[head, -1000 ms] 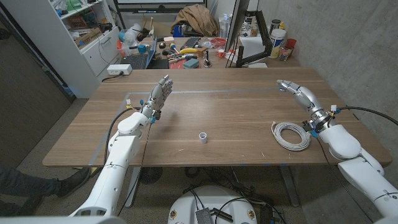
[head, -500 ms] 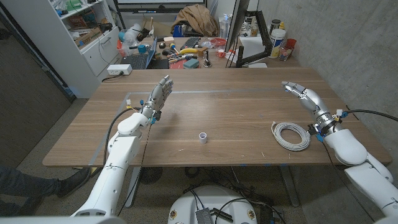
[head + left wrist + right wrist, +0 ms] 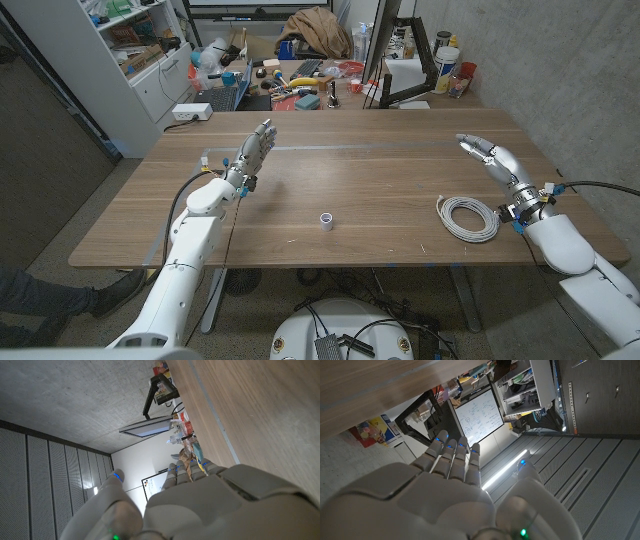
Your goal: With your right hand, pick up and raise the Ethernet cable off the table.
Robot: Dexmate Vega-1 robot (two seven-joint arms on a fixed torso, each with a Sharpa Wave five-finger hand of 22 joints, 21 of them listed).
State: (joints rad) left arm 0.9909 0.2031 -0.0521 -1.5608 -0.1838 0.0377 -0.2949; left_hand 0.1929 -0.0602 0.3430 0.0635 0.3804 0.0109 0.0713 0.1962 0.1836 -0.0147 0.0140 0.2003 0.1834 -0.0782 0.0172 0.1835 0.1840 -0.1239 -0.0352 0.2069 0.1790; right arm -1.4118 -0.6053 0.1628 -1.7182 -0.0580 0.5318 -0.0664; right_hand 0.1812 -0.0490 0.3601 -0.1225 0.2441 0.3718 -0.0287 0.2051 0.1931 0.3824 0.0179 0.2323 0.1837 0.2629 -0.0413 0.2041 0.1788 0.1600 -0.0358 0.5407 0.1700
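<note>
One coiled white Ethernet cable (image 3: pixel 470 218) lies on the wooden table (image 3: pixel 380 180), near the right hand (image 3: pixel 487 153), which holds nothing, fingers extended. One small white cup (image 3: pixel 326 220) stands mid-table. The left hand (image 3: pixel 256 152) is also empty, fingers apart.

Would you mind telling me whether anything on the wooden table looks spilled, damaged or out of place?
Nothing stands out. The Ethernet cable lies in a neat coil near the right hand, which is open above the table without touching the cable. A small white cup stands upright, nothing spilled around it.
</note>
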